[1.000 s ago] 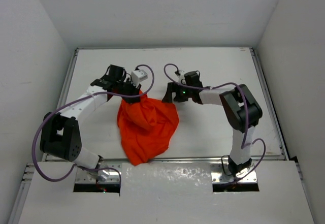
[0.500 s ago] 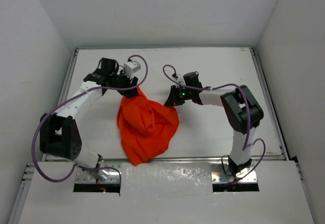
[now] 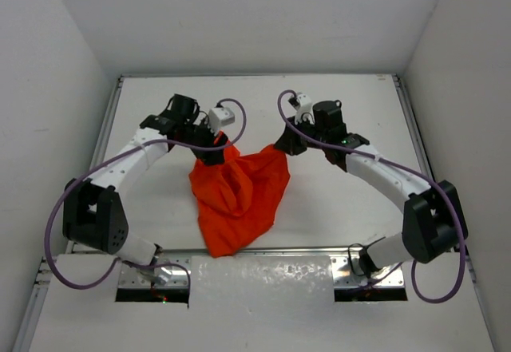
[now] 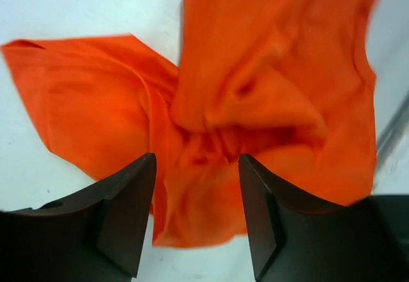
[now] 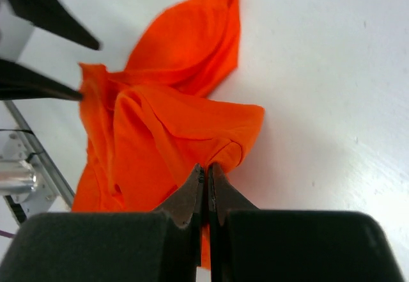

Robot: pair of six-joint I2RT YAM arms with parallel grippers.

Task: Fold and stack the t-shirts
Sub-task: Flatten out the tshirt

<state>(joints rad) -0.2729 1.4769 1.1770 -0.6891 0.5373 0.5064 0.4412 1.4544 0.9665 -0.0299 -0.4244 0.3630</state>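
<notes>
Top view: t-shirt (image 3: 239,196) lies crumpled mid-table (image 3: 343,200), between the two arms. Its far edge spans from left gripper (image 3: 217,140) to right gripper (image 3: 286,144). It narrows toward the near side, and its near tip reaches the table's near edge. Finger state isn't readable from here.

Left wrist: left gripper (image 4: 197,160) has its fingers wide apart. Bunched t-shirt (image 4: 268,103) fills the gap and spreads beyond the tips. One flap lies flat on the table (image 4: 77,7) to the left. Can't tell if either finger touches cloth.

Right wrist: right gripper (image 5: 206,167) has its fingers pressed together, pinching a folded edge of the t-shirt (image 5: 166,135). The cloth fans away from the pinch over the table (image 5: 319,71). Left gripper (image 5: 89,70) shows at the far side of the cloth, fingers spread, lower tip at the cloth's edge.
</notes>
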